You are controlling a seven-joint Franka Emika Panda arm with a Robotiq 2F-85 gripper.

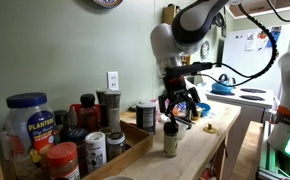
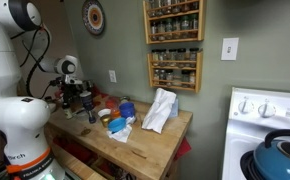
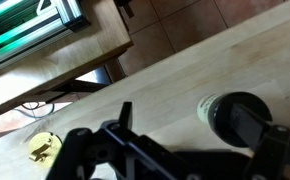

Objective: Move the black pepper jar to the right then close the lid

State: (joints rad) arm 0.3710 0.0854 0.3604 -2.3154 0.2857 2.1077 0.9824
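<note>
The black pepper jar [image 1: 170, 141] stands upright on the wooden counter [image 1: 190, 158], slim, with a pale label and its dark lid [image 1: 170, 127] on top. It also shows in an exterior view [image 2: 92, 116]. My gripper [image 1: 179, 108] hangs just above it, slightly to the right, with its fingers spread. In the wrist view I look down on the lid [image 3: 228, 118]. The jar sits under the right-hand finger of my open gripper, which overlaps the cap's edge. I cannot tell whether the lid is fully closed.
A wooden tray [image 1: 135, 133] and several jars stand left of the pepper jar, among them a big blue-lidded jar [image 1: 27, 118] and a red-lidded jar [image 1: 62, 158]. A small yellow item [image 1: 207, 128] lies beyond. A white cloth [image 2: 160, 108] lies on the counter. A stove [image 2: 270, 130] stands past the counter's end.
</note>
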